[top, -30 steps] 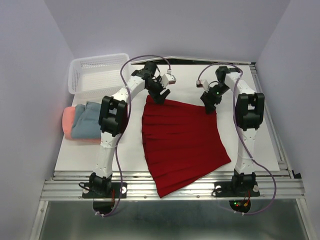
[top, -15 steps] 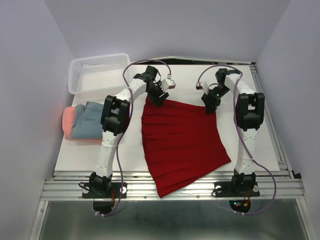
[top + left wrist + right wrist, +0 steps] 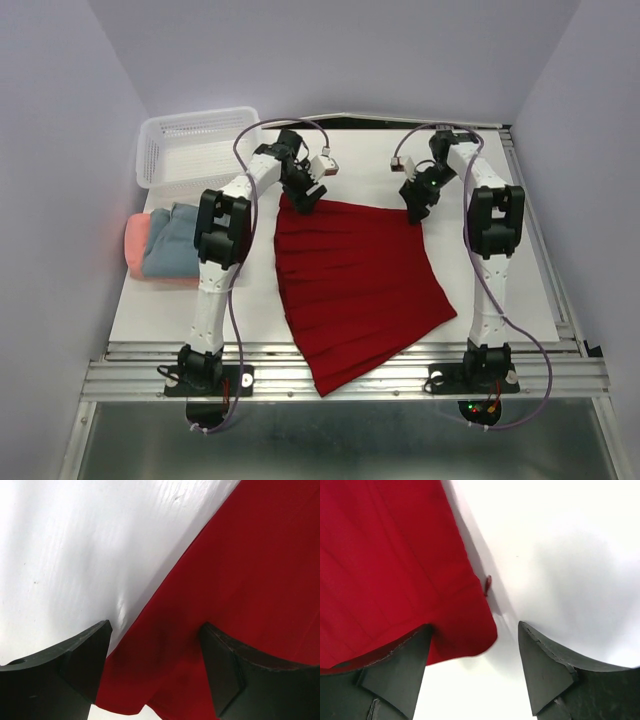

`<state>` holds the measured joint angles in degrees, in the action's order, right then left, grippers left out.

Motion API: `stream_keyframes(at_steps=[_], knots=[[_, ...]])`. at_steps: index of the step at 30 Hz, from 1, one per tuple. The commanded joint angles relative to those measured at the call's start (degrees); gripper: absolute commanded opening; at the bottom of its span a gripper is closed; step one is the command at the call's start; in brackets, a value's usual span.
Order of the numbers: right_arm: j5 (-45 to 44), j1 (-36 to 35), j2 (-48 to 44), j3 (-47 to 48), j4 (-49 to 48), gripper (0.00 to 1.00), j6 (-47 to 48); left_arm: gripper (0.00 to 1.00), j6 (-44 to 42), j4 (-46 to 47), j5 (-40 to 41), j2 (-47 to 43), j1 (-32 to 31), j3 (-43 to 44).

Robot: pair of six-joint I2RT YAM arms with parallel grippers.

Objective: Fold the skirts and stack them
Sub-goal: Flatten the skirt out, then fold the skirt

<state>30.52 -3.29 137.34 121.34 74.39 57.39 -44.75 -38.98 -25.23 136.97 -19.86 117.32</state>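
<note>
Top external view, left to right: a white plastic mesh basket (image 3: 190, 145) sat at the bench's (image 3: 500, 290) far left corner. A folded salmon-pink cloth skirt (image 3: 138, 243) and a dusty blue-grey cloth skirt (image 3: 180, 250) lay touching at the left edge. The large dark red pleated skirt (image 3: 355, 290) lay flat mid-bench, hem past the near edge. The left gripper (image 3: 303, 200) and right gripper (image 3: 415, 207), jaws spread wide and clamping nothing, straddled its far corners. Bare bench lay towards the right edge.

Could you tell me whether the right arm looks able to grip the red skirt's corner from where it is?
Probably yes: the right tool is open, its jaws either side of the red skirt corner lying flat on the table, and nothing sits between them.
</note>
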Motion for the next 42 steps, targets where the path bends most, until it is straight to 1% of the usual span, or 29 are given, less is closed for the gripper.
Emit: stream_keyframes(at_steps=[1, 4, 9, 13, 15, 16, 19, 20, 22, 23, 24, 28, 29, 32, 37, 39, 42], knots=[[2.3, 0.8, 1.5, 6.3, 2.0, 0.75, -2.5, 0.84, -0.9, -2.5, 0.7, -4.7, 1.3, 1.9], [3.4, 0.8, 2.4, 7.9, 1.7, 0.76, -3.5, 0.84, -0.9, -2.0, -0.3, -5.4, 1.6, 2.6], [5.7, 0.8, 2.0, 9.0, -1.7, 0.83, -5.9, 0.84, -1.5, -3.9, -1.4, -5.2, 1.8, 4.6], [8.1, 0.8, 3.0, 10.5, -2.4, 0.82, -6.6, 0.84, -0.6, -3.4, -2.4, -6.3, 2.1, 4.8], [8.3, 0.8, 4.3, 9.7, -1.4, 0.77, -5.3, 0.85, 0.4, -2.2, -2.6, -6.9, 2.3, 4.7], [8.2, 0.8, 4.4, 9.0, -1.0, 0.71, -4.0, 0.85, 0.9, -1.9, -2.7, -7.2, 2.5, 4.8], [7.3, 0.3, 4.7, 4.8, -1.1, 0.62, -2.2, 0.85, 1.0, -1.8, -1.3, -6.9, 2.6, 5.0], [6.5, -0.3, 4.5, 3.8, -1.3, 0.57, -1.3, 0.85, 0.5, -2.0, -0.2, -6.5, 2.6, 5.4], [5.7, -0.3, 4.3, 2.1, -2.1, 0.53, -1.0, 0.85, -0.2, -3.2, 1.0, -4.8, 2.6, 5.8], [5.2, -0.3, 4.3, 1.0, -2.2, 0.5, -0.4, 0.85, -0.7, -3.6, 1.8, -4.3, 2.6, 6.1], [5.0, -0.3, 4.3, 0.7, -2.2, 0.48, -0.1, 0.85, -0.7, -3.6, 3.6, -3.7, 2.7, 6.2], [4.3, -0.8, 3.6, -0.3, -2.4, 0.39, 0.6, 0.86, -0.8, -2.4, 4.3, -2.7, 3.7, 4.2], [4.3, -0.8, 3.5, -0.7, -2.4, 0.35, 0.6, 0.86, -0.9, -2.5, 4.6, -2.4, 3.8, 3.5], [3.9, -0.8, 2.6, -1.5, -2.5, 0.27, 0.8, 0.84, -1.7, -3.6, 5.5, -1.5, 3.8, 2.8], [4.0, -0.8, 1.0, -4.4, -3.5, 0.15, 0.3, 0.8, -3.3, -7.1, 2.1, -1.1, 3.6, 0.6], [4.1, -0.8, 0.0, -5.5, -4.0, 0.11, -0.1, 0.77, -4.5, -10.7, 1.2, -0.1, 3.3, 1.1], [3.8, -0.8, -1.4, -8.0, -5.0, 0.06, -0.2, 0.77, -6.0, -14.1, -0.7, 0.9, 3.2, 0.9]])
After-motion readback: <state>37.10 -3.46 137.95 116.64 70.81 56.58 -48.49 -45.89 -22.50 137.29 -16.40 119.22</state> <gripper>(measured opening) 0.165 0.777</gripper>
